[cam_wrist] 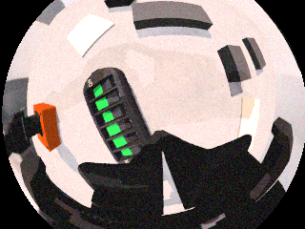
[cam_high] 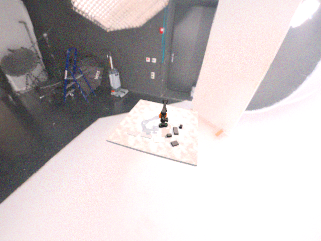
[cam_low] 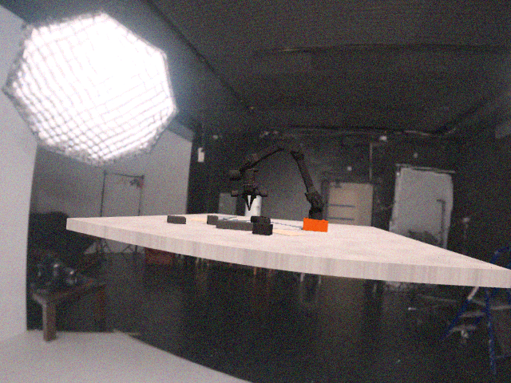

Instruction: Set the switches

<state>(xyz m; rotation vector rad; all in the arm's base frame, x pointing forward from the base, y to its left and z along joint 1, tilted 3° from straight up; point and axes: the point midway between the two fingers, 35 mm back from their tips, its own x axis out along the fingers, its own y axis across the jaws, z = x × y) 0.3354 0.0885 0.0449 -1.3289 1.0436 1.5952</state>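
Observation:
The dark grey controller unit (cam_wrist: 125, 100) (cam_high: 162, 126) sits on its base on the bench (cam_wrist: 181, 72) (cam_high: 153, 109), turned at a slant in the wrist view. Its six rocker switches face up in a row, each with a green end on the left and a dark end on the right. Which end of each is pressed is too unclear to tell. The label on the underside is hidden. My gripper (cam_low: 249, 208) (cam_wrist: 159, 134) is shut and empty. It points down and stands above the bench, just off the unit's lower end in the wrist view, apart from it.
A long dark module (cam_wrist: 172, 14) (cam_high: 175, 130) lies beyond the unit. Smaller dark modules (cam_wrist: 234, 62) (cam_high: 174, 143) lie around it. A white card (cam_wrist: 91, 34) lies near the unit's upper end. Pale flat pieces (cam_high: 146, 135) lie towards the bench's front. The orange block (cam_wrist: 48, 126) (cam_low: 314, 225) is at my arm's base.

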